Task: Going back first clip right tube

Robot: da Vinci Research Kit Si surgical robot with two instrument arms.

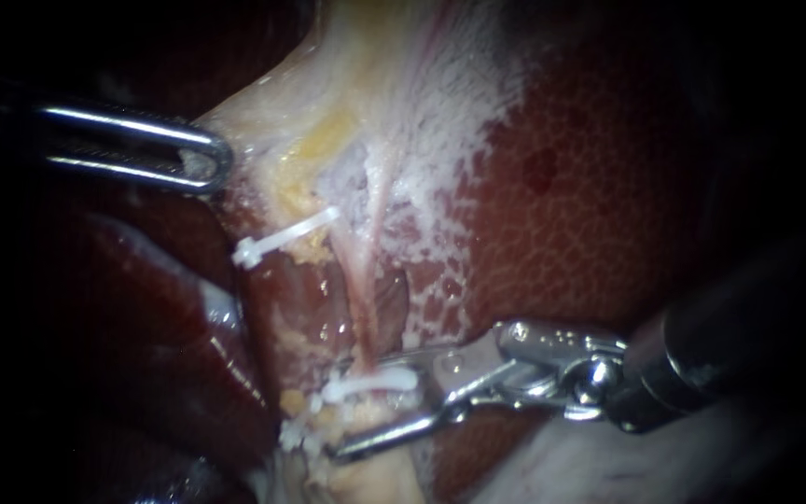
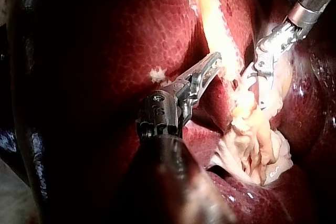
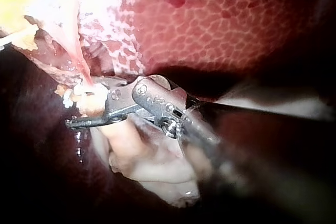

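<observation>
Clip (image 1: 372,384) on right tube (image 1: 363,313) lies between right instrument's (image 1: 370,407) open jaws; backing out skewed, a jaw might snag it; clip loosens.

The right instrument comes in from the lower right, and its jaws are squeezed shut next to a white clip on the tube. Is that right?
Not quite. The right instrument has its jaws open, not squeezed shut: the endoscope view shows a clear gap between them. The rest holds: it comes in from the lower right, next to a white clip on the tube.
</observation>
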